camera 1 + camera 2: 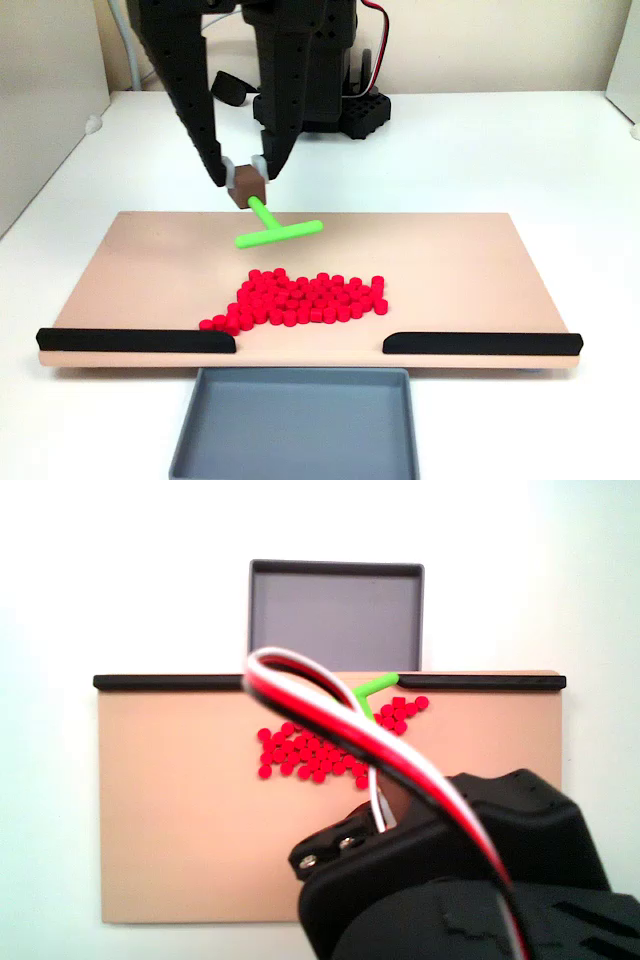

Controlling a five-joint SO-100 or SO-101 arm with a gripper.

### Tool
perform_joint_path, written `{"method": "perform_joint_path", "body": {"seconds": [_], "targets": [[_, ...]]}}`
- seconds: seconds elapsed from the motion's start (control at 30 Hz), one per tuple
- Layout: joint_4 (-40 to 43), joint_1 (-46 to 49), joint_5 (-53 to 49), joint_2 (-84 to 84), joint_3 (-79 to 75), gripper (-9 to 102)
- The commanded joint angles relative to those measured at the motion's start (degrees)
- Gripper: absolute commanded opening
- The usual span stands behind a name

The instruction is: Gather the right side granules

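Gripper (247,183) clamped on the brown block handle (249,187) of the green T-shaped pusher (277,229), which hangs tilted above the tan board (150,270), near the front gap. Red granules (300,298) lie in one loose cluster near board's front edge, mid-board, w/ a few trailing toward the left black rail (135,340) in a fixed view; right black rail (480,343) apart from them, grey tray (295,425) just in front of the gap

Red granules (300,298), green pusher (275,228), grey tray (295,425).
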Motion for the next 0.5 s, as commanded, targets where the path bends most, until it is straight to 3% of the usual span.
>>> {"method": "perform_joint_path", "body": {"seconds": [0.0, 0.47], "targets": [[-0.3, -1.8, 4.3, 3.7, 0.4, 0], [2.3, -8.3, 22.5, 6.7, 4.3, 0]]}}
